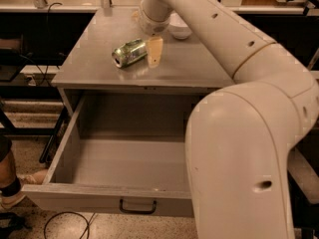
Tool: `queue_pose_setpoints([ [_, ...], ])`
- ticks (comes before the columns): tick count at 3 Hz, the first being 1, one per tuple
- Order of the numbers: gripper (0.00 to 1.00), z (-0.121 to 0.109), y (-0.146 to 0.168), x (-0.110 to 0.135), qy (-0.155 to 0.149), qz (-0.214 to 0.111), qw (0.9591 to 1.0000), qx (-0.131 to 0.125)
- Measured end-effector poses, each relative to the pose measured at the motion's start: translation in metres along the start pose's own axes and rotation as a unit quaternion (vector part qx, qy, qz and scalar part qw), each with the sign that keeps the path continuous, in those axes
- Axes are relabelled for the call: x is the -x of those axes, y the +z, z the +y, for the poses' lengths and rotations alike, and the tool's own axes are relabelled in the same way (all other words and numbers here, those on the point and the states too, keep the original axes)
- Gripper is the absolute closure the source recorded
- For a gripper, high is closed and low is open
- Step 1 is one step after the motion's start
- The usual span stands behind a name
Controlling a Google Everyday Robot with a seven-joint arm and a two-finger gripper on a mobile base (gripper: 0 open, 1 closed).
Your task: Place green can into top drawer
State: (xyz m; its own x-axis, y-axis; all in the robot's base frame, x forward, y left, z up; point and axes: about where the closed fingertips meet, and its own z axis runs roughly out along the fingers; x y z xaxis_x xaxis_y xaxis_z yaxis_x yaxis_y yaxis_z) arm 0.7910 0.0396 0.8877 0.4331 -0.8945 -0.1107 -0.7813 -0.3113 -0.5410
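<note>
The green can (129, 53) lies on its side on top of the grey cabinet (194, 63), silver end towards the front left. My gripper (154, 59) hangs down just to the right of the can, close beside it and low over the cabinet top, not holding it. The top drawer (99, 199) is pulled out wide below, its inside bare, with a dark pull handle (137, 207) on the front panel. My arm hides the drawer's right part.
A white bowl (180, 31) sits at the back of the cabinet top, partly behind my arm. My large white arm (244, 148) fills the right foreground. A person's leg and shoe (11, 185) stand at the lower left. A cable (65, 223) lies on the floor.
</note>
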Motion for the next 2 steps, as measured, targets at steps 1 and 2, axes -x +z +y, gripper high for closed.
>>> queue_pose_setpoints([
  [1, 0.0, -0.008, 0.008, 0.013, -0.011, -0.021, 0.9997, 0.0],
  [2, 0.0, -0.01, 0.018, 0.025, -0.025, -0.023, 0.9993, 0.014],
])
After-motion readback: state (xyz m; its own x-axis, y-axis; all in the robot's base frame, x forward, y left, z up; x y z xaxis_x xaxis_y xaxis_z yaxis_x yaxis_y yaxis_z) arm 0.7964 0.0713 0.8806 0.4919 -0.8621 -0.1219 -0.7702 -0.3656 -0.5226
